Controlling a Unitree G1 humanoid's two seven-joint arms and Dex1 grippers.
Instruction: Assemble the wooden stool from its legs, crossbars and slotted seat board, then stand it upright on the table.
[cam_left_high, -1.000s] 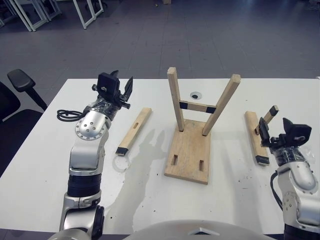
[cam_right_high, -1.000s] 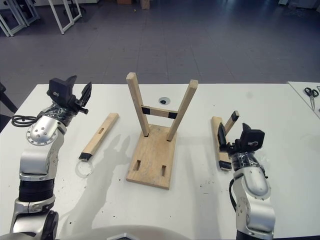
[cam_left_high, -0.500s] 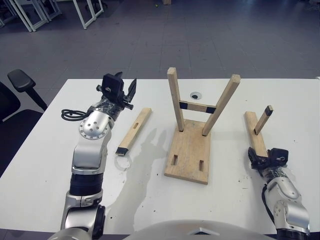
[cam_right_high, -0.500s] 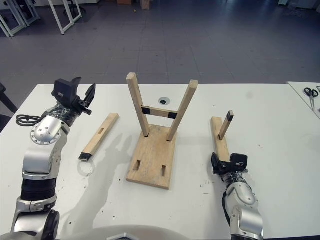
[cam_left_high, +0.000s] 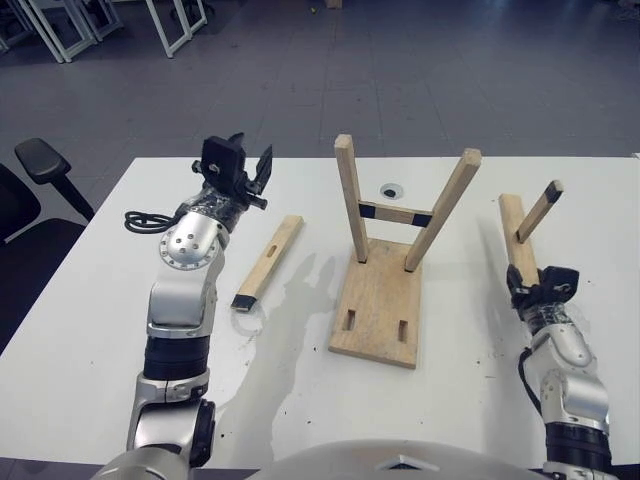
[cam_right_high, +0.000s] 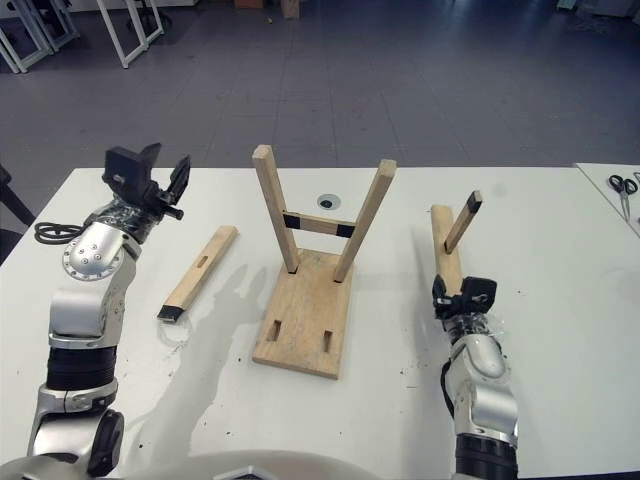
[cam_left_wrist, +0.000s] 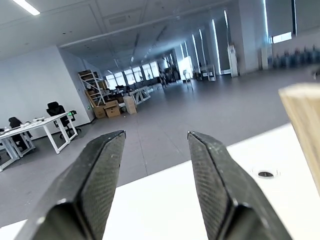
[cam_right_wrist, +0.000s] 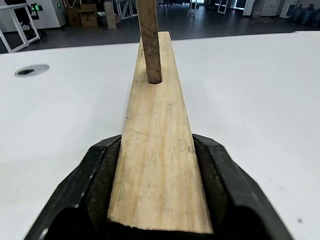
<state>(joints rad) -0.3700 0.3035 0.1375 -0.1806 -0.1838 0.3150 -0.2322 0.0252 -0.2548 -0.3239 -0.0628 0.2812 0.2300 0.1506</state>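
Observation:
The slotted seat board (cam_left_high: 378, 300) lies flat mid-table with two legs (cam_left_high: 350, 200) and a crossbar (cam_left_high: 395, 213) standing in its far slots. A loose leg (cam_left_high: 268, 260) lies to its left. My left gripper (cam_left_high: 245, 170) hovers open beyond that leg, its fingers (cam_left_wrist: 95, 185) spread with nothing between them. On the right, my right gripper (cam_left_high: 535, 290) is shut on the near end of another leg (cam_right_wrist: 157, 150), which points away from me. A short crossbar (cam_right_high: 462, 222) sticks up from that leg.
A black cable (cam_left_high: 145, 220) hangs in a loop from my left arm, and a round grommet hole (cam_left_high: 390, 188) sits behind the stool. Scissors (cam_right_high: 622, 185) rest on a neighbouring table at right. A chair (cam_left_high: 40, 160) stands off the left edge.
My right gripper dropped to the near end of the right-hand leg and closed on it; the leg has shifted farther away. The left gripper drifted slightly.

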